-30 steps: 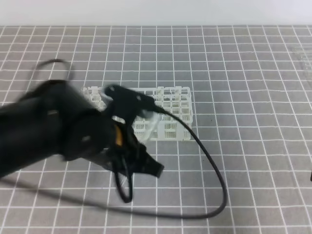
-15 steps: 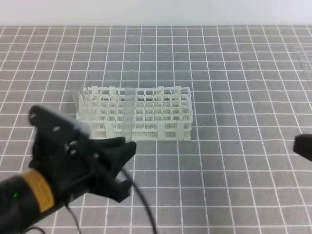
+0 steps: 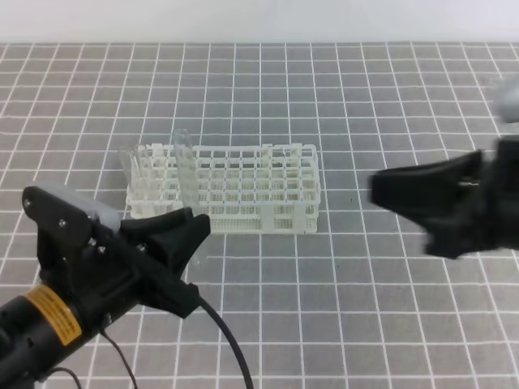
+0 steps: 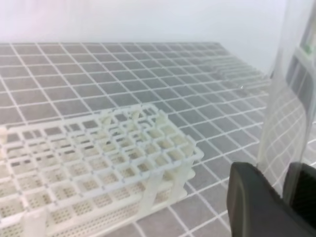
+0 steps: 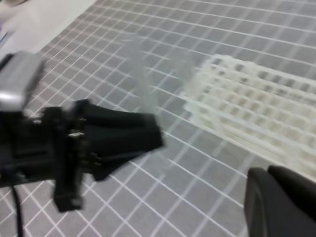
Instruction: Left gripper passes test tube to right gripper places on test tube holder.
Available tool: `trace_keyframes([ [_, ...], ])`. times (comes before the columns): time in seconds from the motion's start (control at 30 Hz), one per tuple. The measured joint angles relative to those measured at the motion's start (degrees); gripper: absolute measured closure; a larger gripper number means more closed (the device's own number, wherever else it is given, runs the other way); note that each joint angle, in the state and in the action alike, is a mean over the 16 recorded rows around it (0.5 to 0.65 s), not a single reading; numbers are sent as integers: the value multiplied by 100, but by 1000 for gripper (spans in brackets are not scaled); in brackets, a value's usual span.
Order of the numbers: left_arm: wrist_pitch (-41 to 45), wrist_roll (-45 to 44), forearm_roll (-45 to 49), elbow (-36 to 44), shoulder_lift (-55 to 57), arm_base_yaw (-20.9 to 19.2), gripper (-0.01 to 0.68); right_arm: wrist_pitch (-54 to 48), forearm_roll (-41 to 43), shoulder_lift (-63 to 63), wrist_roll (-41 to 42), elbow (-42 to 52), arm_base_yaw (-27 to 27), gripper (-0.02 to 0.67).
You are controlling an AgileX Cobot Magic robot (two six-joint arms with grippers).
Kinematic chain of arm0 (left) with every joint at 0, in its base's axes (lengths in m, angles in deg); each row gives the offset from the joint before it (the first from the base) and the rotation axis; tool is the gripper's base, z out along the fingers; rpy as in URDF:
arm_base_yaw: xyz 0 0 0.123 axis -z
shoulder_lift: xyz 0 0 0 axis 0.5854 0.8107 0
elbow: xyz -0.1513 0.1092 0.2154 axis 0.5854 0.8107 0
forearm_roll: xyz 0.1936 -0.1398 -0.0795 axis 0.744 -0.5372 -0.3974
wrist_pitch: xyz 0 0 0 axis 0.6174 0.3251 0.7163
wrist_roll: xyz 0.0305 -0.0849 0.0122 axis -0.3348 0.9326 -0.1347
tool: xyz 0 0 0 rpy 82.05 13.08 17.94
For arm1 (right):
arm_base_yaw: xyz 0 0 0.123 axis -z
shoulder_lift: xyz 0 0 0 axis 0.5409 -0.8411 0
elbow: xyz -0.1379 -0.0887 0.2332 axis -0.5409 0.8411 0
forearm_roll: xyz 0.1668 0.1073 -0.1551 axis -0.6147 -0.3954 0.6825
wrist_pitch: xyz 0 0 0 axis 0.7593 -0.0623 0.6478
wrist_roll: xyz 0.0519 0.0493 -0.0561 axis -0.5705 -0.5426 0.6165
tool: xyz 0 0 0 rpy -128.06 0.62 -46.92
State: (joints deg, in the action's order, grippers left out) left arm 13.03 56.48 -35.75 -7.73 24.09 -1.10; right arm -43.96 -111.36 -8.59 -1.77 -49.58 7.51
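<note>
Handover above the gridded counter [image 3: 389, 308].
Left gripper [image 3: 182, 235] at lower left pinches the upright test tube [image 3: 185, 174]; right gripper [image 3: 405, 203], jaws closed, faces it across the test tube holder [image 3: 268, 198].

The rack [image 3: 225, 190] stands alone on the gridded mat [image 3: 340, 97], and it is the only fixed obstacle. Behind the rack the mat lies bare to its far edge. Right of the rack, the right gripper [image 3: 405, 194] fills the air near its short end. Before the rack's left front corner, the left gripper [image 3: 182, 235] and its upright tube [image 3: 185, 174] block the way.
</note>
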Motion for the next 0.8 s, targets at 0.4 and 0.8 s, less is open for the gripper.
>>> trace_keyframes([
  [0.4, -196, 91, 25, -1, 237, -23, 582, 2661, 1450, -353, 19, -169, -2246, 663],
  [0.8, 158, -39, 32, -3, 240, -22, 587, 4905, 2113, -368, 211, 722, -3383, 659],
])
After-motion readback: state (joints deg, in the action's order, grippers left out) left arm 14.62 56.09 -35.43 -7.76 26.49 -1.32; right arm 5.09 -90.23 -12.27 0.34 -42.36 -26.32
